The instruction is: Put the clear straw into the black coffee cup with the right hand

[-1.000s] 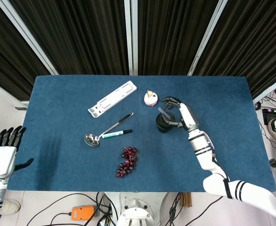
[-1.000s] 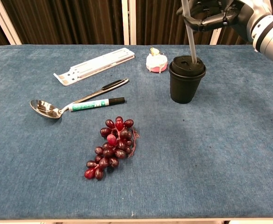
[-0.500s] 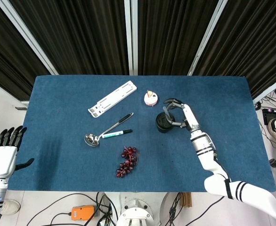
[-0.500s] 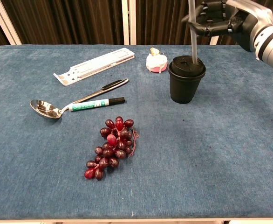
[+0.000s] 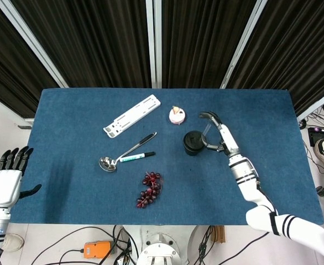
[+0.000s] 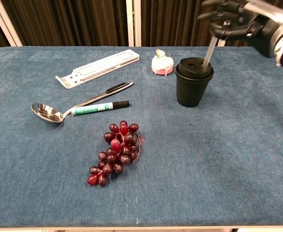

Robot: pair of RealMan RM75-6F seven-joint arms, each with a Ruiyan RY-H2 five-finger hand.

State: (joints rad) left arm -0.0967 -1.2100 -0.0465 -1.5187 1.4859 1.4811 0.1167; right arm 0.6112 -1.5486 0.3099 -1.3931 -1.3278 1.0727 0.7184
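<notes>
Dark curtains back a blue table (image 6: 228, 169); the right hand (image 6: 233, 21) has let go of the straw (image 6: 210, 49), tilted with its lower end in the cup (image 6: 193, 82); the left hand (image 5: 6, 182) hangs open off the table's edge

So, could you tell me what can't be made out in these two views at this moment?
- Straw: its tip goes behind the cup lid; depth inside is hidden.
- Right hand: dark fingers against curtains in the chest view; outline unclear.
- Left hand: head view only.
- Marker: label too small.
</notes>
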